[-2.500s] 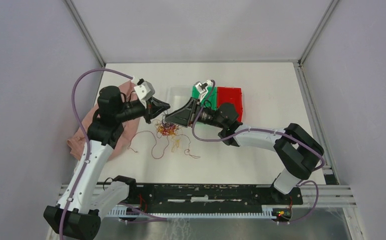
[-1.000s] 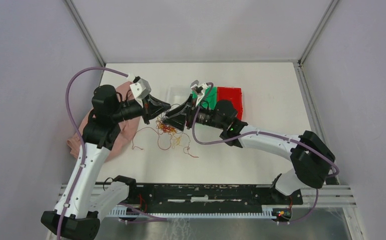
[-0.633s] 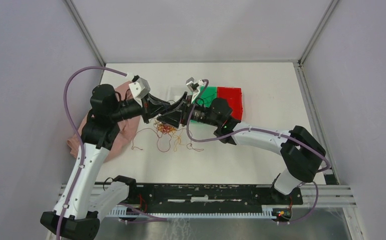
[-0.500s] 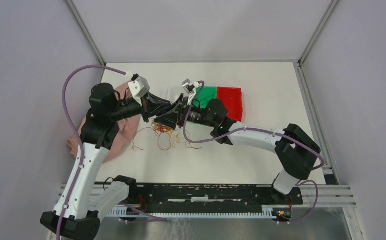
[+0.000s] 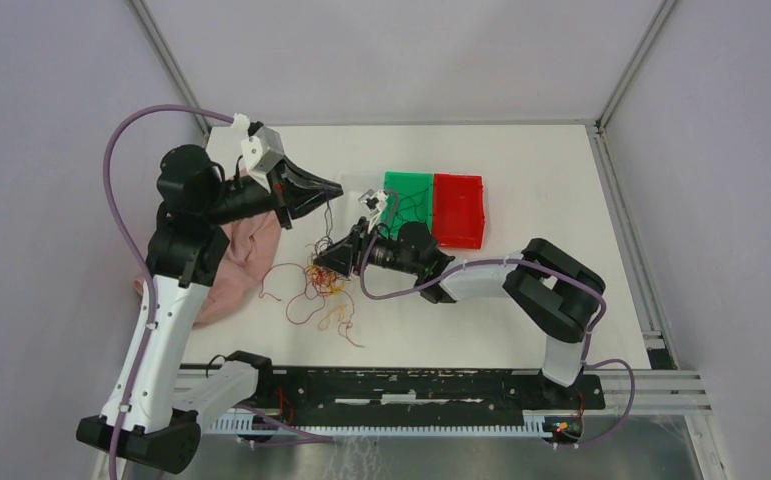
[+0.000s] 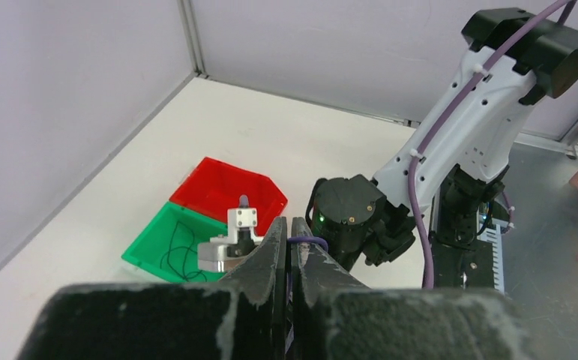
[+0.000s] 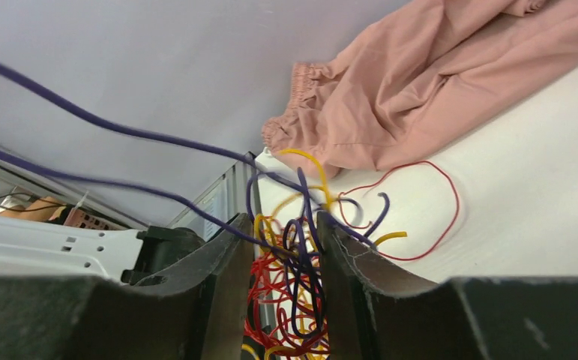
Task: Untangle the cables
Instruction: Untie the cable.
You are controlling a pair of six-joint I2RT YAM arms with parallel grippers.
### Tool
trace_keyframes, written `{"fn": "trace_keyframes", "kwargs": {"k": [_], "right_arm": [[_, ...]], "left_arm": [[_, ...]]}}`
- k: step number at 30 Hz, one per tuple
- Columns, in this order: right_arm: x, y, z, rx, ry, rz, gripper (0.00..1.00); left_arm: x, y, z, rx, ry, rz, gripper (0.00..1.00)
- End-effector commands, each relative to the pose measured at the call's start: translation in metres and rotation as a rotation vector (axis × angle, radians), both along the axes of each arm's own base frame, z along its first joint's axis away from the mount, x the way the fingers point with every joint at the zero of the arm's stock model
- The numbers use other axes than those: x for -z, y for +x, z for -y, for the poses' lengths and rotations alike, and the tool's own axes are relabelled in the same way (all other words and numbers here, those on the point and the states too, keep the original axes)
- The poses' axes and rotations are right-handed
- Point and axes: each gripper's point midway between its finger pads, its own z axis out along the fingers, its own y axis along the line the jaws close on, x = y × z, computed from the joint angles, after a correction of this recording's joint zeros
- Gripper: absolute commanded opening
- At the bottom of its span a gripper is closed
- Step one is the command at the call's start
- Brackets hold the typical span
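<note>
Pulling wants a slow, steady lift: the left gripper, pinched tight on one dark purple strand toward the desk's far-left corner, should draw it from the cables, which the right gripper clamps nearer the left edge.

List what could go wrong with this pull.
1. The left gripper, shut on a purple wire, stretches it taut from the tangle clamped by the right gripper; more pulling may tighten knots.
2. The thin wire could slip from its grip.
3. A red loop lies near the pink cloth and might snag it.
</note>
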Motion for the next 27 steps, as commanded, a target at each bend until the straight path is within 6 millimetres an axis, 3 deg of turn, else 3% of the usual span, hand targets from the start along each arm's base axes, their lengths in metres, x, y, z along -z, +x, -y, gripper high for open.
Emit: {"fn": "trace_keyframes", "kwargs": {"k": [1,9,16,23,27], "right_arm": [[0.004,0.003,0.001,0.045,0.021,0.02,0.43],[0.052,-0.005,0.0,0.076,-0.11,-0.005,0.43],[0.073,-0.01,0.002,0.087,-0.169,-0.012,0.45],[0.098,-0.017,0.004,0.096,-0.258,-0.005,0.46],[0.113,-0.018,0.009,0.113,-0.292,-0.019,0.46]], "left_arm": [[-0.055,-0.02,0.004,0.067,-0.061,0.113,0.03],[-0.117,-0.016,0.0,0.025,-0.092,0.278,0.03],[-0.175,-0.017,-0.005,-0.026,-0.157,0.404,0.03],[-0.22,-0.02,-0.01,-0.056,-0.204,0.539,0.03],[-0.236,-0.017,-0.011,-0.073,-0.202,0.622,0.03]]}}
